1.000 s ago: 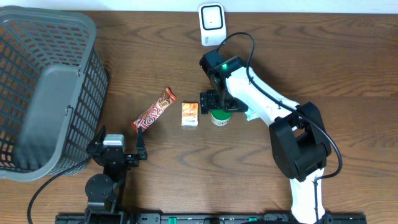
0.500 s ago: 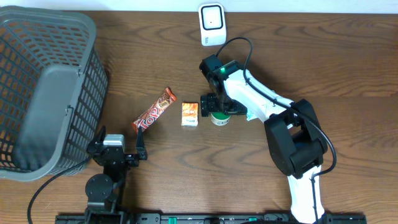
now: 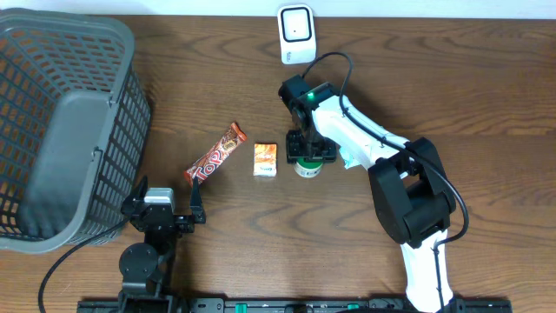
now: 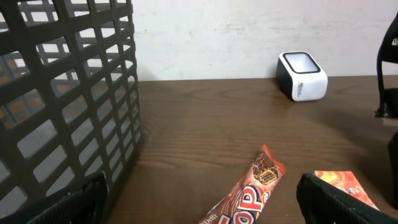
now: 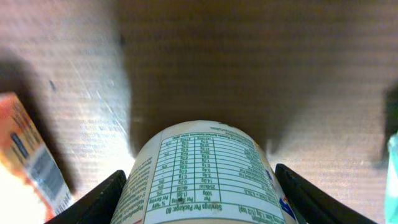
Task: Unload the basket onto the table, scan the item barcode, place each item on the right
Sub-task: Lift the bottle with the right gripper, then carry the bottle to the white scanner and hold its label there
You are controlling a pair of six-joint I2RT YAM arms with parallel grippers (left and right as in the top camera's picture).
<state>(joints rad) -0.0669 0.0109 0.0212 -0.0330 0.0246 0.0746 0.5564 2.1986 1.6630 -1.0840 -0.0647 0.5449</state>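
Observation:
A white cylindrical container with a green top stands upright on the table's middle. My right gripper reaches down over it, and its fingers press on both sides. In the right wrist view the container fills the space between the two black fingers, its nutrition table facing the camera. The white scanner stands at the table's far edge, also seen from the left wrist as the scanner. My left gripper rests open near the front edge, holding nothing.
A small orange box lies just left of the container, and a brown chocolate bar lies further left. A large grey basket fills the left side. A pale wrapper sits right of the gripper.
The right gripper's fingers have drawn in from wide open onto the container's sides. The left arm has not moved.

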